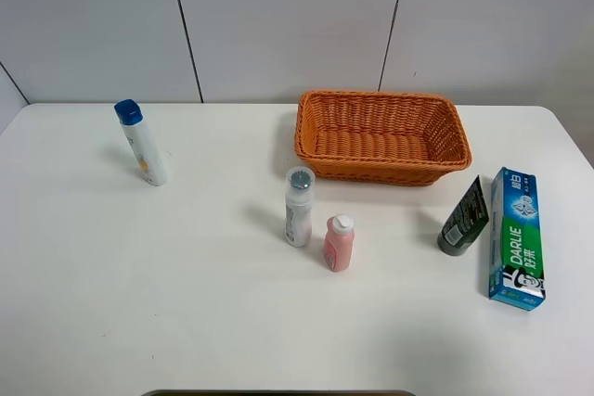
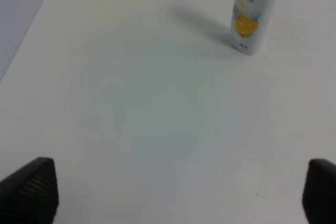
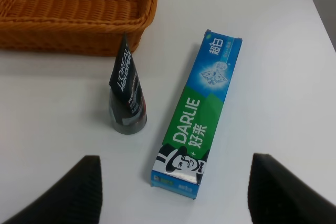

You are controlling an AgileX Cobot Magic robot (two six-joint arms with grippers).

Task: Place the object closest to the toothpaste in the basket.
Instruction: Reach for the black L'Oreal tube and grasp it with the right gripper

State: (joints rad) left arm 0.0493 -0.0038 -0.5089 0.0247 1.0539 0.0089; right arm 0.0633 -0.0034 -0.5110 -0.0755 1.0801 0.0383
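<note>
The toothpaste box (image 1: 516, 237) lies flat at the right of the table, blue and green with "DARLIE" on it; it also shows in the right wrist view (image 3: 199, 116). A black tube (image 1: 463, 219) stands on its cap just left of it, also in the right wrist view (image 3: 126, 100). The orange wicker basket (image 1: 320, 143) sits behind them, empty; its wall shows in the right wrist view (image 3: 68, 30). My right gripper (image 3: 173, 192) is open, above the table in front of the tube and box. My left gripper (image 2: 181, 192) is open over bare table.
A white bottle with a blue cap (image 1: 141, 143) stands at the far left, also in the left wrist view (image 2: 253, 9). A white bottle with a grey cap (image 1: 298, 207) and a small pink bottle (image 1: 338, 243) stand mid-table.
</note>
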